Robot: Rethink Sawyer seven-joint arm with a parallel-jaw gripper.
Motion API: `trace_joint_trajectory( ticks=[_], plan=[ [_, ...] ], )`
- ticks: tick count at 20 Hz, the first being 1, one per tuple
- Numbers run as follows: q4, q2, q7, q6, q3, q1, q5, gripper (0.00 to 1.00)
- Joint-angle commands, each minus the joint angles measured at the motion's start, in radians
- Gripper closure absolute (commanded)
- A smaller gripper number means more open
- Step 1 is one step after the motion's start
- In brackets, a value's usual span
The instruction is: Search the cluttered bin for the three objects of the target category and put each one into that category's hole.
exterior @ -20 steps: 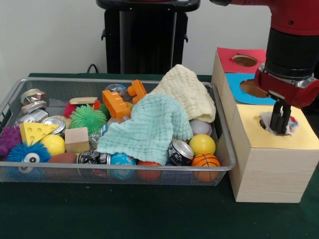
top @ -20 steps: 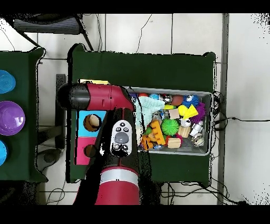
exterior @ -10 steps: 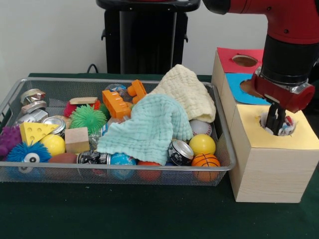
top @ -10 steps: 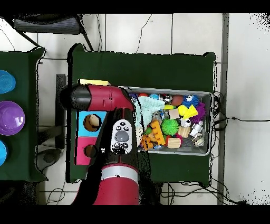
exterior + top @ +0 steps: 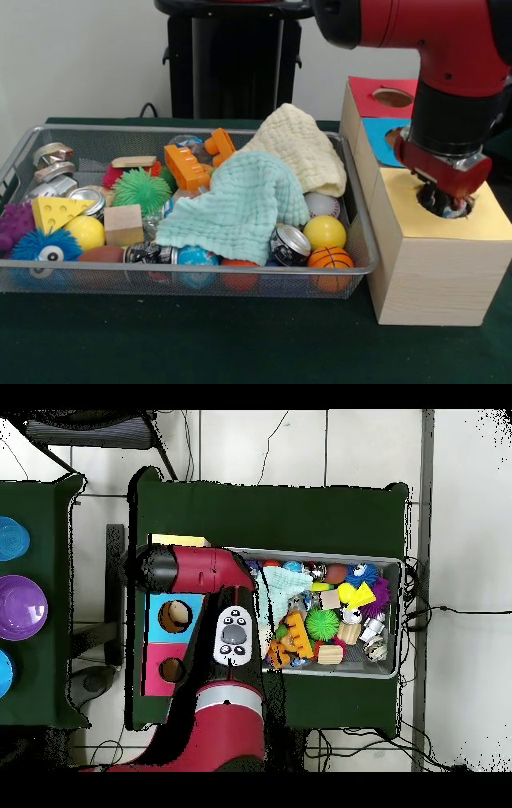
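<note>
Wire-mesh bin (image 5: 104, 128) at the left, heaped with clutter: purple fuzzy toy (image 5: 12, 224) and blue fuzzy ball (image 5: 44, 246) pressed against the left wall, yellow cheese wedge (image 5: 56, 212) just beside them, crushed cans (image 5: 52, 156) at the back corner. Further along, wooden block (image 5: 123, 224), green spiky ball (image 5: 142, 190) and orange plastic toy (image 5: 188, 164), all loose and uncovered. Mid-bin, teal cloth (image 5: 240, 204) draped over whatever lies below, with cream cloth (image 5: 300, 148) piled behind it against the right wall; probably hiding further candidates, hence the need to search. At the bin's right front corner, a dented can (image 5: 290, 244), yellow ball (image 5: 324, 232), small basketball (image 5: 330, 258) and a baseball (image 5: 320, 204) half tucked under the cloths. Right of the bin, wooden box (image 5: 432, 272) with red top (image 5: 372, 102), blue top (image 5: 384, 152) and yellow top (image 5: 488, 224), one hole apiece for sorting. Gripper (image 5: 442, 204) sunk straight down into the yellow hole (image 5: 424, 198), low enough to drop rather than toss; impossible to tell whether clenched or released. Pale scrap (image 5: 459, 211) at the hole's rim beside it, likely the task's object going in, too hidden to name. From overhead, arm (image 5: 232, 634) covering most of that end of the box.
</note>
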Motion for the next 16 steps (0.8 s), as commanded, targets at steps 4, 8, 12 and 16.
trace_joint_trajectory(
  ticks=[4,8,12,16],
  plan=[
    [-0.054,0.143,-0.034,-0.059,0.073,-0.057,-0.045,1.0],
    [-0.051,0.132,-0.032,-0.043,0.072,-0.054,-0.046,1.0],
    [-0.012,0.088,-0.035,-0.025,0.077,-0.055,-0.041,1.0],
    [0.039,0.024,-0.041,-0.008,0.079,-0.063,-0.035,1.0]
  ],
)
